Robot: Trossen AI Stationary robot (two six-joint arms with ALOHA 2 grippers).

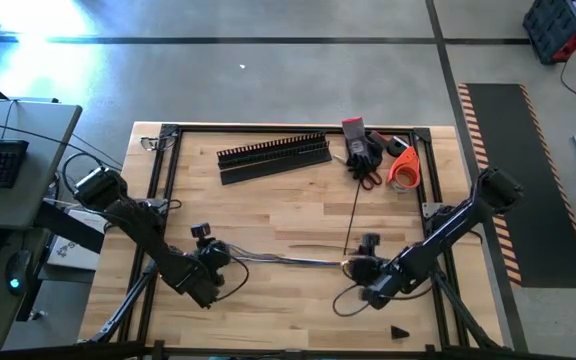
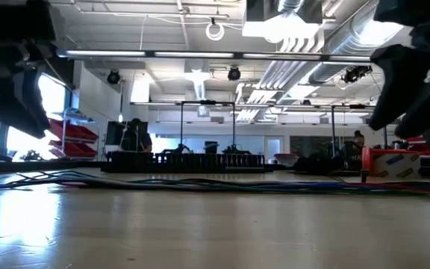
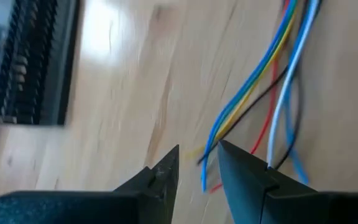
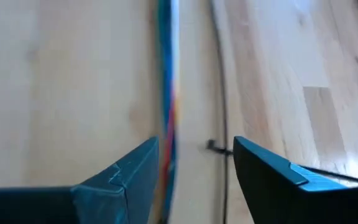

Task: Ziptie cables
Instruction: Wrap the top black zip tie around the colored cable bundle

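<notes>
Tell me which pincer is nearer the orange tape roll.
Right. The right pincer sits at the cables' right end, below the orange tape roll near the table's far right corner. The left pincer is at the cables' left end, much farther away.

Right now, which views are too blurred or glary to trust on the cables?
Right wrist view: cables smeared, out of focus. Left wrist view: cables softly blurred, colours still readable. Low view: backlit, the arms mere silhouettes. High view: glare at the upper left, off the table.
</notes>
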